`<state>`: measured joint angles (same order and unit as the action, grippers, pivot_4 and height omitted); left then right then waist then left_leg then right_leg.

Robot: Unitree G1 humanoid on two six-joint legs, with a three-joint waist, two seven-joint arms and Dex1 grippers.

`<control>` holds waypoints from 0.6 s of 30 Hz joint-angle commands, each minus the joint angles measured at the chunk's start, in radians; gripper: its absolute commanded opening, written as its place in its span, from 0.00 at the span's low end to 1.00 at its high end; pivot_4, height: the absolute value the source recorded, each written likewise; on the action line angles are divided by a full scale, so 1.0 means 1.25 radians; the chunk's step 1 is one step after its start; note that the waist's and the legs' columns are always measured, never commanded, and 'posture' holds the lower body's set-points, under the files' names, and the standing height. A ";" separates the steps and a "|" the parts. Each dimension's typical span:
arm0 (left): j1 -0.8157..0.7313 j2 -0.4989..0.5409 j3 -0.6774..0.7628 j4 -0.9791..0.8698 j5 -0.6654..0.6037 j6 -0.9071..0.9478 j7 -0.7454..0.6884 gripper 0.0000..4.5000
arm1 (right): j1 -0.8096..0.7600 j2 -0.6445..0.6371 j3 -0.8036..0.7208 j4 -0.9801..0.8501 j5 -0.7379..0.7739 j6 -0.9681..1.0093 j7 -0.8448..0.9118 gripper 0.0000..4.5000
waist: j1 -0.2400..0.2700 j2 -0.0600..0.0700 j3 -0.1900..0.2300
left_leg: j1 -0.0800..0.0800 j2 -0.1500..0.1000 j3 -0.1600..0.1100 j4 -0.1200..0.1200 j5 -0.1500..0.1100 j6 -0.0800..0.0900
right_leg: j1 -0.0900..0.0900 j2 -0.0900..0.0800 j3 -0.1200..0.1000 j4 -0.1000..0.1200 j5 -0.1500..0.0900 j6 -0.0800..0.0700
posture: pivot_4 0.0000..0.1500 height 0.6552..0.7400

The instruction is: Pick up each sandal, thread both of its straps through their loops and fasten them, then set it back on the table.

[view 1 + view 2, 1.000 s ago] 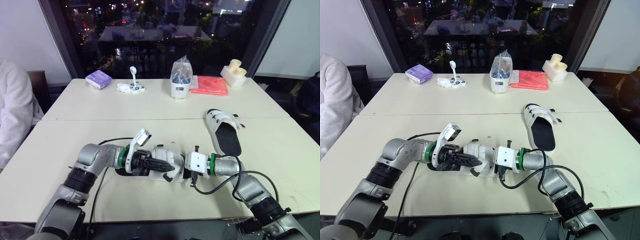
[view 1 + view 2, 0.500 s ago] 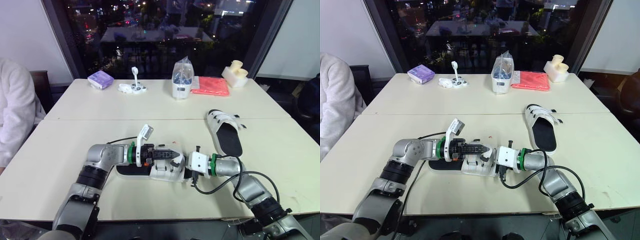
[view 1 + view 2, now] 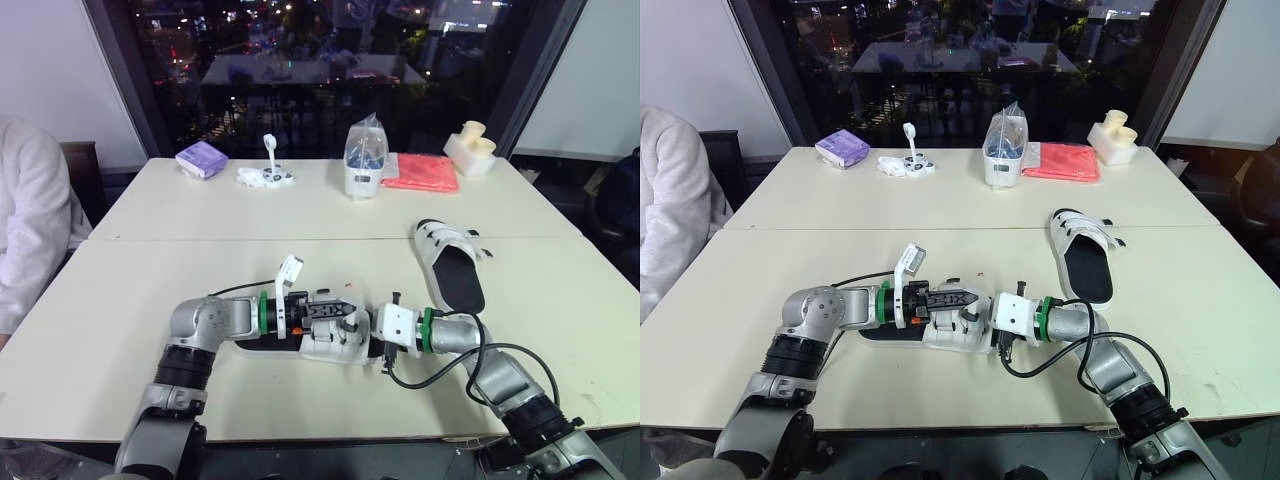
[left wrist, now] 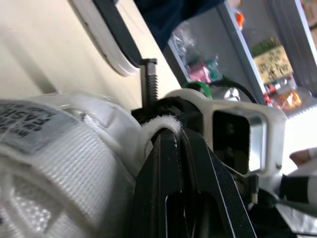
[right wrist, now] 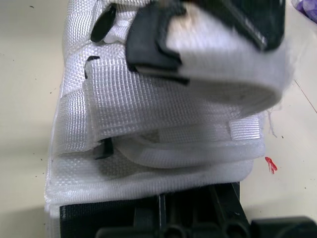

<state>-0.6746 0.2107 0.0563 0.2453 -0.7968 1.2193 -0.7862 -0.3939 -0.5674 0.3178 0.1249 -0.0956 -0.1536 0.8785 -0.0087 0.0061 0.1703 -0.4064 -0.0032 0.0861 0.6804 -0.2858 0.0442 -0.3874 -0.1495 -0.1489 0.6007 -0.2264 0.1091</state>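
The near sandal hides the front of the right gripper, so how that gripper stands cannot be told; the left arm lies across the sandal's heel end and partly covers it; in the left wrist view the strap end caps the tips of the left gripper, whose fingers press together on it, so how much of it they hold is covered; the label on the webbing is too blurred to read; the right wrist view cuts the sandal off at its upper edge; a person in white is cut off at the left edge; on the far counter, the small white thing and the contents of the clear bag are too small to tell.
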 commanded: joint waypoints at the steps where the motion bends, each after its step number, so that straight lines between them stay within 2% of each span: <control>1: -0.005 -0.025 0.058 0.021 -0.004 0.027 0.088 0.31 | 0.029 -0.002 0.051 0.076 -0.055 0.033 0.016 0.00 | 0.000 -0.001 -0.001 | 0.000 0.000 0.000 0.000 0.000 0.000 | 0.000 0.000 0.000 0.000 0.000 0.000 | 1.00 1.00; 7: -0.024 -0.073 0.148 0.063 -0.021 0.066 0.210 0.97 | 0.023 -0.002 0.053 0.081 -0.053 0.030 0.016 0.00 | 0.002 -0.002 -0.001 | 0.011 0.000 -0.001 0.000 -0.003 -0.001 | 0.008 -0.001 0.000 -0.002 0.000 0.000 | 1.00 1.00; 8: -0.029 -0.080 0.162 0.068 -0.023 0.064 0.227 0.99 | 0.023 -0.002 0.053 0.081 -0.053 0.030 0.016 0.00 | 0.003 -0.002 -0.002 | 0.012 0.000 -0.001 0.000 -0.004 0.002 | 0.009 -0.001 0.000 -0.002 0.000 0.000 | 1.00 1.00; 13: -0.060 -0.115 0.221 0.081 -0.036 0.029 0.299 0.99 | 0.023 -0.003 0.052 0.084 -0.053 0.028 0.016 0.00 | 0.004 -0.002 -0.002 | 0.013 0.000 -0.002 0.000 -0.005 0.002 | 0.010 -0.002 0.000 -0.002 0.000 0.000 | 1.00 1.00; 18: -0.094 -0.110 0.215 0.071 -0.045 -0.008 0.287 0.99 | 0.026 -0.002 0.054 0.084 -0.053 0.026 0.015 0.00 | 0.004 -0.002 -0.002 | 0.013 0.000 -0.002 0.000 -0.003 -0.001 | 0.010 -0.002 0.000 -0.002 0.000 0.000 | 1.00 1.00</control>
<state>-0.7710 0.0548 0.3039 0.3338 -0.8722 1.2461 -0.4430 -0.4087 -0.5644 0.3301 0.1600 -0.1045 -0.1573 0.8732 -0.0036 0.0033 0.1679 -0.3907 -0.0030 0.0841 0.6796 -0.2894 0.0428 -0.3754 -0.1514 -0.1494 0.5979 -0.2264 0.1093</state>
